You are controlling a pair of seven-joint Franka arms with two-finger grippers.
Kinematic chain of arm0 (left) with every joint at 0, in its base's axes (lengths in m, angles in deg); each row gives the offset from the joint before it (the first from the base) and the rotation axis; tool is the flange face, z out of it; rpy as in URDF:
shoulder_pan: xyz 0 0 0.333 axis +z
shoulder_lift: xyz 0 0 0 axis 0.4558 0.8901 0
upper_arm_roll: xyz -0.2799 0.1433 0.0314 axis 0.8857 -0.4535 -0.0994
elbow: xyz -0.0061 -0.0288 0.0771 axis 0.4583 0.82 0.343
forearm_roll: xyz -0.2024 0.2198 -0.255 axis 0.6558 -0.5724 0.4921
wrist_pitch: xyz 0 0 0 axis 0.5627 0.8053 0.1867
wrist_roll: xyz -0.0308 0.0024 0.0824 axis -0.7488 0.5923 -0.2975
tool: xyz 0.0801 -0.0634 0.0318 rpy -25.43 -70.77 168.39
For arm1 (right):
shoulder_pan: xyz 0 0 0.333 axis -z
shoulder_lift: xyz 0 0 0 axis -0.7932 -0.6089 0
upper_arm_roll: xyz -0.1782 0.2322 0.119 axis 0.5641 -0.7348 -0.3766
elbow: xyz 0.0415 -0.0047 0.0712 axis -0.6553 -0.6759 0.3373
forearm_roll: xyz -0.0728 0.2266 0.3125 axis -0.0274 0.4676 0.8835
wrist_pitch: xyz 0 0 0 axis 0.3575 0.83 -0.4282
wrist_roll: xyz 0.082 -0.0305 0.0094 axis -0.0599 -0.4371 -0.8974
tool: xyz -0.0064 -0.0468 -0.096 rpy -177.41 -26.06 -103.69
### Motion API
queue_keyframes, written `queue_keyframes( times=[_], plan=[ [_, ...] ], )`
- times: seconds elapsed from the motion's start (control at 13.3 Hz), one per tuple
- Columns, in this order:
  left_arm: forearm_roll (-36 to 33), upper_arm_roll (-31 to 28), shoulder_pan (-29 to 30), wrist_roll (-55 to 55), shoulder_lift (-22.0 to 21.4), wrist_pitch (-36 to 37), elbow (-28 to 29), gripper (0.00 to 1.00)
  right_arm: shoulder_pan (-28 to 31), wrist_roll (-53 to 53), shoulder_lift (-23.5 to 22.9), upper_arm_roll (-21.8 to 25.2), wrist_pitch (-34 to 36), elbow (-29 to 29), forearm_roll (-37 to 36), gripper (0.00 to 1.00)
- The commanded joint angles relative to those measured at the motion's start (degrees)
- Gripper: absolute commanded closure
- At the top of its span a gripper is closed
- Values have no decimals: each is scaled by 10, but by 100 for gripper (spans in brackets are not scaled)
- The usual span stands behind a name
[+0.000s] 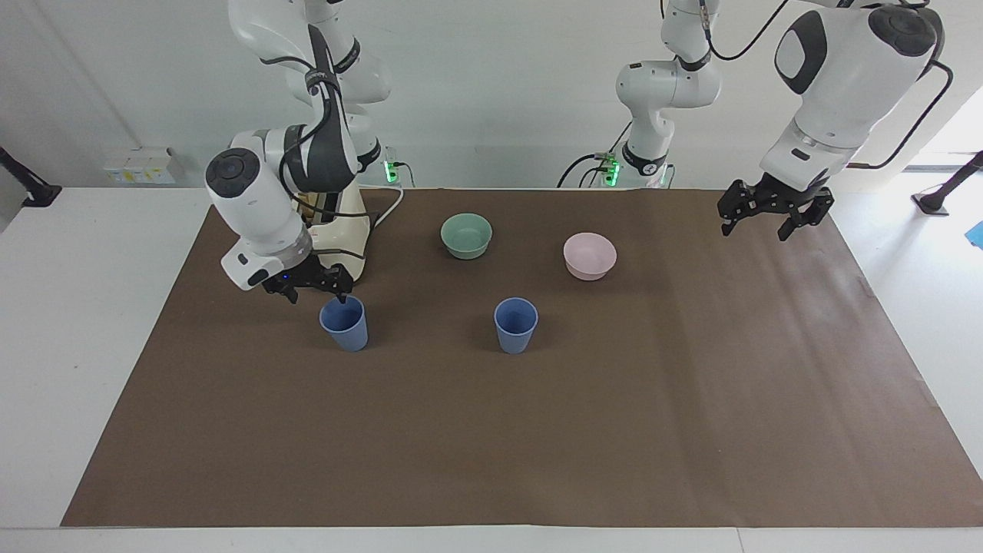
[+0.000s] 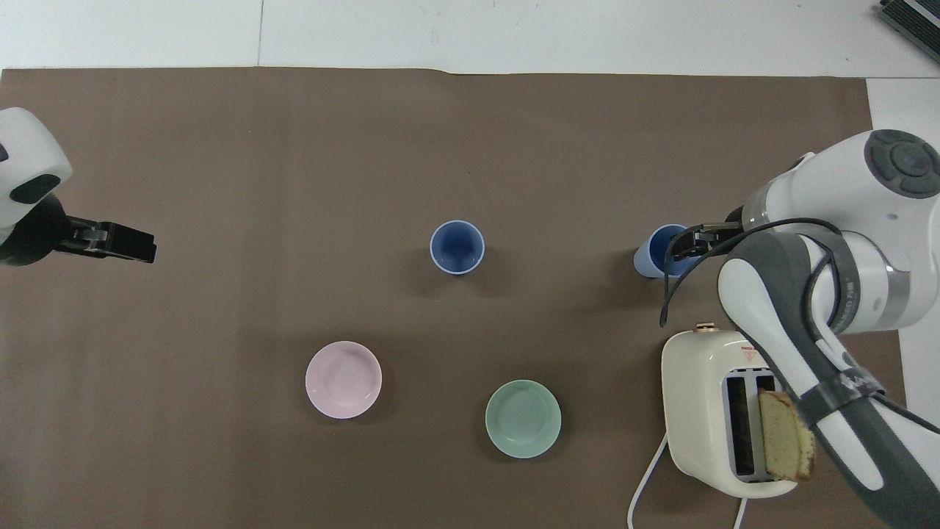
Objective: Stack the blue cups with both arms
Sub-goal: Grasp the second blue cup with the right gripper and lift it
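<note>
Cream toaster (image 2: 705, 411) with bread slice (image 2: 786, 444) standing in one slot, mint-green bowl (image 2: 523, 419) beside it, pink bowl (image 2: 343, 380) alongside, brown paper mat (image 2: 367, 147) covering white desk (image 2: 514, 33)

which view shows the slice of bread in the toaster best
The overhead view: the bread slice stands in full sight in one slot of the toaster. In the facing view the right arm hides the toaster's top, so no bread shows.

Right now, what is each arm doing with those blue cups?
Right gripper at rim of blue cup by the toaster, no grip seen. Left gripper moves up and away, fingers apart. Middle blue cup untouched; nothing blocking.
</note>
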Motion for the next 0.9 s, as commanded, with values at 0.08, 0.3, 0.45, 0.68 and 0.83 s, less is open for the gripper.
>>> queue_keyframes(
  times=[0.08, 0.3, 0.45, 0.68, 0.83],
  plan=[
    [-12, 1, 3, -19, -6, 72, -52, 0, 2, 4, -7, -2, -36, -27, 8, 0],
    [-9, 1, 3, -20, -25, 80, -48, 0, 2, 1, -18, -2, -43, -28, 8, 20],
    [-8, -1, 4, -16, -25, 79, -47, 0, 2, 1, -18, -2, -43, -28, 8, 78],
    [-4, 0, 3, -11, -28, 94, -65, 0, 2, 1, -18, -2, -42, -26, 8, 100],
    [-4, 2, 3, -11, -29, 113, -76, 0, 2, 3, -20, -2, -40, -22, 8, 100]
  ],
)
